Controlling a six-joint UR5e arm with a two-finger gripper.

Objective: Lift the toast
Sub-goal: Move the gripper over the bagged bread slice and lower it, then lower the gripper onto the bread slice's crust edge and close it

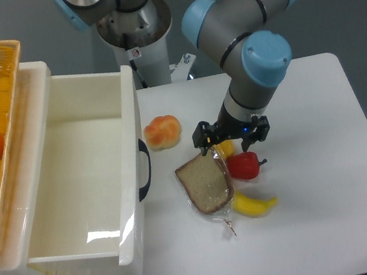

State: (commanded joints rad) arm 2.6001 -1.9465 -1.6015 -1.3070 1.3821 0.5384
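The toast (205, 183) lies flat on the white counter (323, 192), its right edge crowded by a red pepper (244, 166) and a yellow pepper (254, 203). Bare counter lies left and below. The gripper (229, 144) hangs well above, jaws wide, holding nothing. A bun (162, 131) sits upper left.

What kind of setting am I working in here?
Likely a lab tabletop rig: a white table with toy food, namely the wrapped toast and a red pepper, beside a white open drawer.
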